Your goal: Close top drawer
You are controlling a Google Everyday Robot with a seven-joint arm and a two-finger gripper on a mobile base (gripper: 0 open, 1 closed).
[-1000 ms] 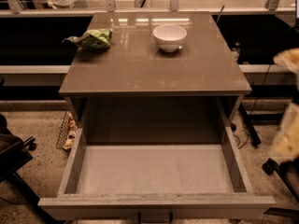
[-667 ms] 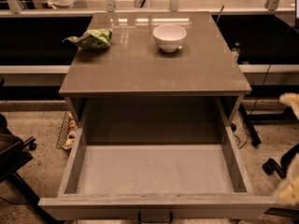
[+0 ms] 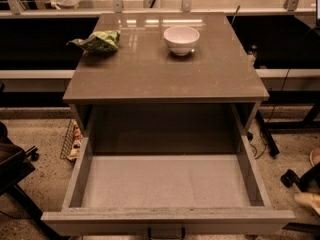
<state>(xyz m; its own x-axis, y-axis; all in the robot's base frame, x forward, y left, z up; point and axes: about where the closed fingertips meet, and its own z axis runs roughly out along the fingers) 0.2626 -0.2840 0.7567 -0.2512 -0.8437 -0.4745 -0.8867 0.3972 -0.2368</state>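
Observation:
The top drawer [image 3: 165, 181] is pulled fully out of the grey-brown cabinet toward me, and its pale grey floor is bare. Its front panel [image 3: 165, 221] runs along the bottom of the view, with the small dark bar handle [image 3: 166, 232] at its lower middle. My gripper [image 3: 309, 200] shows only as a pale piece at the right edge. It is low, to the right of the drawer's front right corner and apart from it.
On the cabinet top [image 3: 165, 74] stand a white bowl [image 3: 181, 38] and a green crumpled bag [image 3: 97, 41]. A wire basket [image 3: 70, 140] lies on the floor at the left. A black chair [image 3: 12, 169] is at the left edge. A black castor base [image 3: 295, 176] and cables are at the right.
The pale arm at the right edge has moved down and further out of view. The drawer stays open in the same place.

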